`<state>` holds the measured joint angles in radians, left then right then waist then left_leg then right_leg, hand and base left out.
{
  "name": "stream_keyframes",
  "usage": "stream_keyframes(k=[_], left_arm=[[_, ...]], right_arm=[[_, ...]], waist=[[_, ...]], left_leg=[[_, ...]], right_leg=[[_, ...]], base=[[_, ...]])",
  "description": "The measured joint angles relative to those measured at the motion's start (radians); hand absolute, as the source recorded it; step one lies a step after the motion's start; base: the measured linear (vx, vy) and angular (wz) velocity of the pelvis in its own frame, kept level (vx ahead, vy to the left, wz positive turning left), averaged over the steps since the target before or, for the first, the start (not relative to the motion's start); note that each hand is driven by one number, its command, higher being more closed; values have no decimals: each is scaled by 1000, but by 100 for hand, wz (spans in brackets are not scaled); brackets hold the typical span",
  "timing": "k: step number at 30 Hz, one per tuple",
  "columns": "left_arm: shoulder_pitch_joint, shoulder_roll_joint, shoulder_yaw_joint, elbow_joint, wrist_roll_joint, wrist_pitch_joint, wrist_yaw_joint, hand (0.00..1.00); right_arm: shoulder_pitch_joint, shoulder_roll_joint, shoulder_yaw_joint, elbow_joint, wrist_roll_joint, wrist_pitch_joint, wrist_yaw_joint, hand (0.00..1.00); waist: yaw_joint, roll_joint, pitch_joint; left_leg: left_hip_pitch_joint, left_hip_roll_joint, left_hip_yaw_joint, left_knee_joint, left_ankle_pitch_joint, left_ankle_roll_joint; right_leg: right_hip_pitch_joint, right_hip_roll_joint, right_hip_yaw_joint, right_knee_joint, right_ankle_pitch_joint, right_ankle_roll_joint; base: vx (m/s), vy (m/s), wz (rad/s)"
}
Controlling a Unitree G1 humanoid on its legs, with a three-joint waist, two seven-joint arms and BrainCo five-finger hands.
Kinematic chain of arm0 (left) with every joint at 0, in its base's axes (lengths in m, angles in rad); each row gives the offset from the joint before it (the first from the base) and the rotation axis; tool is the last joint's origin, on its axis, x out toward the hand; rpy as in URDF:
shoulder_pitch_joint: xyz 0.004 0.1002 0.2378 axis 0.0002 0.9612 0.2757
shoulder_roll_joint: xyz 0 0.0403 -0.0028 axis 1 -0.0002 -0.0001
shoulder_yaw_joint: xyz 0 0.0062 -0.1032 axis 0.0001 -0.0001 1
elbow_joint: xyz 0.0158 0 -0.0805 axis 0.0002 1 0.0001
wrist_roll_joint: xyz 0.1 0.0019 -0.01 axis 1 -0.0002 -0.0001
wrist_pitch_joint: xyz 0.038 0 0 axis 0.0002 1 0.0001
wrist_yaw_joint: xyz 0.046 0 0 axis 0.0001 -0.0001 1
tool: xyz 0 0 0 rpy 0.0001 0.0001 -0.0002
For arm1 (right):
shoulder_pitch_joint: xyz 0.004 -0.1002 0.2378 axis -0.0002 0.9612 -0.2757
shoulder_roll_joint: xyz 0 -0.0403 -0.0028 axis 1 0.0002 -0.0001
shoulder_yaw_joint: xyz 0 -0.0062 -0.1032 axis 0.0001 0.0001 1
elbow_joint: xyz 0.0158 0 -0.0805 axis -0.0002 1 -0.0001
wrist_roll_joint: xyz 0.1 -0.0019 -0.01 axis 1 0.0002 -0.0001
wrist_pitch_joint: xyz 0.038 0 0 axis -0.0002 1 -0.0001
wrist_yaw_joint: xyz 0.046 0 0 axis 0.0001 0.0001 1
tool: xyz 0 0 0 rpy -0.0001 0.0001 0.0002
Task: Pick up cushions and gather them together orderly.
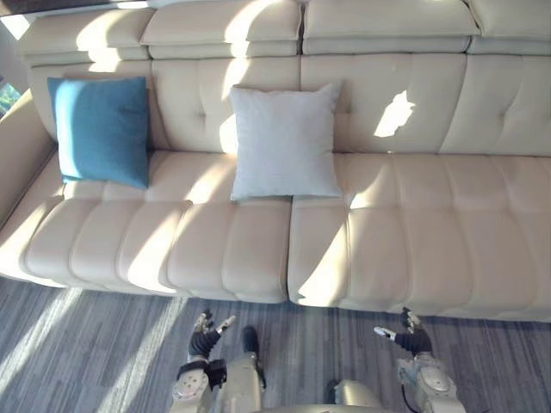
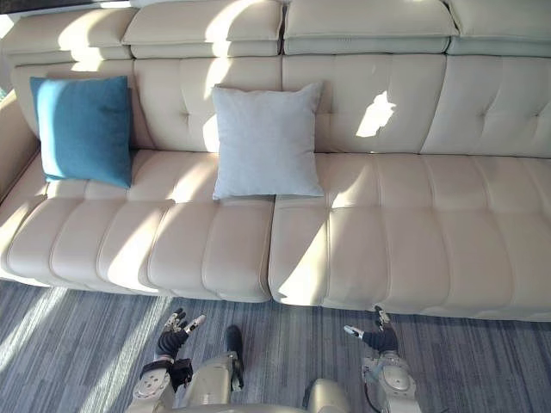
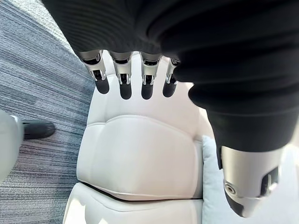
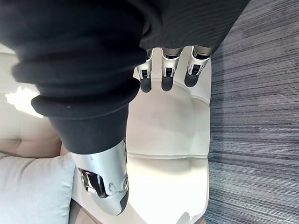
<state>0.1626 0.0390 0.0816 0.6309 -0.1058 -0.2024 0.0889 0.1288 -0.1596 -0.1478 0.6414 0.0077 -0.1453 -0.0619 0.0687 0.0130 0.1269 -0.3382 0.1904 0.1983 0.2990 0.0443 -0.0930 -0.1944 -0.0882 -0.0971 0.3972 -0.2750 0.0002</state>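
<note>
The blue cushion (image 1: 102,129) and the pale grey cushion (image 1: 284,142) lean apart on the backrest of the sofa (image 1: 413,241), not yet gathered, since the left hand (image 1: 205,335) and right hand (image 1: 405,334) hang before the sofa, fingers relaxed, empty.

Left hand (image 1: 203,337) low, right hand (image 1: 405,337) low — both open-fingered

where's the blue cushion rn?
In the left eye view, the blue cushion leans on the sofa backrest at the robot's left, apart from the grey cushion to its right.
</note>
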Motion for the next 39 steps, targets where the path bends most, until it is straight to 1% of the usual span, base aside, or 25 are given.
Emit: stream_keyframes(k=[3, 5, 6, 8, 11, 14, 17, 18, 19, 20, 21, 22, 25, 27, 28, 29, 30, 31, 32, 33, 34, 35, 36, 37, 39], left_arm=[[6, 5, 3, -5, 1, -1, -1, 0], [8, 9, 3, -4, 2, -1, -2, 0], [14, 19, 4, -6, 2, -1, -1, 0], [26, 35, 3, -7, 4, 0, -1, 0], [28, 60, 2, -7, 10, 0, 0, 0], [23, 69, 1, -7, 17, 0, 0, 0], [16, 66, 1, -28, 22, 0, 0, 0], [13, 63, 2, -41, 22, 0, 1, 0], [14, 66, 2, -54, 23, -2, 1, 0], [4, 70, 0, -57, 24, -2, 0, 0], [-13, 60, -2, -57, 26, 0, -1, 0], [-26, 55, -5, -58, 26, 0, -1, 0], [-27, 49, -12, -59, 26, 0, -2, 0], [-35, 57, -32, -59, 26, 2, -3, 0], [-42, 56, -42, -60, 26, 2, -5, 0], [-58, 50, -46, -60, 26, 3, -15, 0], [-67, 46, -44, -61, 21, 1, -22, 0], [-67, 43, -47, -61, 17, 1, -23, 0], [-64, 33, -61, -59, 9, 1, -25, 0], [-65, 20, -72, -60, 4, 1, -24, 0], [-65, 16, -73, -61, 2, 1, -24, 0], [-52, 13, -73, -64, -5, 0, -23, 0], [-32, 16, -72, -73, -11, 0, -21, 0], [-25, 15, -73, -80, -11, 0, -21, 0], [-5, 15, -73, -93, -10, 1, -20, 0]], right_arm=[[-6, -2, -3, 0, -3, 0, 2, 0], [-7, 4, -9, 4, -8, 0, 3, 0], [-2, 9, -9, 5, -9, 0, 9, 0], [12, 10, -24, 4, -8, 0, 11, 0], [14, 11, -48, 12, -6, 0, 7, 0], [7, 27, -48, 11, 1, 0, 1, 0], [-21, 45, -41, -11, 24, -2, 0, 0], [-32, 44, -33, -18, 25, -3, 0, 0], [-48, 44, -27, -21, 27, -3, 0, 0], [-73, 41, -20, -21, 28, -3, -1, 0], [-81, 29, -18, -20, 28, -2, -1, 0], [-98, 14, -14, -15, 28, -2, -1, 0], [-104, 3, 12, -7, 22, -2, -1, 0], [-119, -5, 23, 3, 21, -1, -1, 0], [-121, -10, 25, 3, 21, 0, -1, 0], [-121, -19, 37, 3, 21, 0, -1, 0], [-120, -20, 52, 4, 20, 0, 0, 0], [-122, -17, 54, 4, 20, 0, 0, 0], [-127, -5, 70, 4, 20, 0, -4, 0], [-134, -7, 70, 5, 21, 0, -12, 0], [-135, -7, 71, 7, 21, 0, -16, 0], [-135, -7, 75, 24, 21, 1, -23, 0], [-133, -4, 77, 33, 21, 1, -25, 0], [-132, -5, 77, 38, 21, 1, -26, 0], [-132, -17, 77, 46, 21, 1, -31, 0]], waist=[[0, 1, 0], [-4, 6, -6], [-5, -13, -17], [-13, -26, -41], [-34, -27, -44], [-39, -26, -43], [-57, -23, -38], [-54, -17, -36], [-54, -12, -34], [-65, -4, -26], [-82, 0, -16], [-81, 18, 0], [-81, 28, 4], [-96, 38, 8], [-102, 45, 8], [-109, 59, 11], [-101, 62, 12], [-99, 65, 14], [-92, 58, 26], [-76, 63, 35], [-67, 60, 43], [-46, 39, 59], [-37, 44, 66], [-28, 41, 69], [3, 60, 71]], left_leg=[[75, -6, -36, 94, -158, -7], [129, -35, -53, 3, -202, -1], [150, -62, -39, -60, -174, 1], [170, -94, -29, -141, -143, 10], [200, -122, -11, -212, -106, 26], [224, -116, 60, -204, -105, 31], [233, -78, 181, -121, -166, 31], [234, -50, 233, -95, -187, 28], [235, -27, 275, -83, -199, 30], [236, -1, 350, -80, -210, 29], [248, 18, 402, -72, -214, 27], [295, 40, 503, -71, -219, 16], [360, 63, 614, -47, -227, -5], [416, 74, 657, -50, -229, -22], [431, 85, 661, -39, -229, -36], [446, 140, 649, 58, -240, -61], [428, 216, 605, 242, -223, -36], [405, 251, 550, 343, -187, 22], [330, 253, 373, 517, -210, 59], [230, 176, 196, 627, -273, 24], [187, 134, 132, 645, -293, 19], [117, 64, 53, 633, -314, 32], [51, 11, 4, 577, -317, 38], [18, -9, -22, 535, -317, 38], [-68, -78, -117, 267, -283, -3]], right_leg=[[-1, -7, 16, -36, 48, 24], [-1, -15, 31, -46, 64, 52], [-1, -26, 45, -84, 87, 69], [3, -49, 50, -147, 127, 79], [21, -59, 82, -219, 176, 93], [18, -47, 156, -254, 216, 100], [-10, -6, 260, -265, 260, 92], [-30, 17, 252, -275, 301, 73], [-43, 34, 208, -302, 342, 44], [-56, 32, 81, -336, 340, -21], [-68, 7, -42, -323, 319, -72], [-74, -46, -261, -280, 287, -118], [-73, -115, -524, -206, 285, -134], [-104, -82, -461, -162, 283, -64], [-114, -66, -431, -146, 268, -48], [-116, -25, -377, -117, 232, -51], [-100, 21, -308, -110, 204, -64], [-82, 42, -280, -118, 194, -74], [-45, 73, -209, -140, 186, -82], [-17, 87, -139, -153, 175, -87], [3, 87, -107, -159, 172, -82], [43, 88, -51, -178, 165, -73], [89, 86, -9, -204, 156, -60], [105, 85, 11, -215, 153, -54], [154, 75, 76, -254, 129, -14]], base=[[-170, 113, -10], [-168, 180, -13], [-207, 195, -10], [-132, 145, -5], [-54, 140, -20], [-3, 62, -72], [10, 44, -126], [1, 36, -184], [-16, -34, -195], [-14, -54, -182], [31, -15, -217], [71, 19, -187], [128, -86, -186], [166, -195, -191], [250, -236, -162], [322, -266, -170], [354, -266, -172], [322, -134, -184], [322, -36, -181], [301, 24, -175], [290, 89, -161], [318, 118, -129], [329, 131, -121], [349, 168, -106], [447, 307, -103]])
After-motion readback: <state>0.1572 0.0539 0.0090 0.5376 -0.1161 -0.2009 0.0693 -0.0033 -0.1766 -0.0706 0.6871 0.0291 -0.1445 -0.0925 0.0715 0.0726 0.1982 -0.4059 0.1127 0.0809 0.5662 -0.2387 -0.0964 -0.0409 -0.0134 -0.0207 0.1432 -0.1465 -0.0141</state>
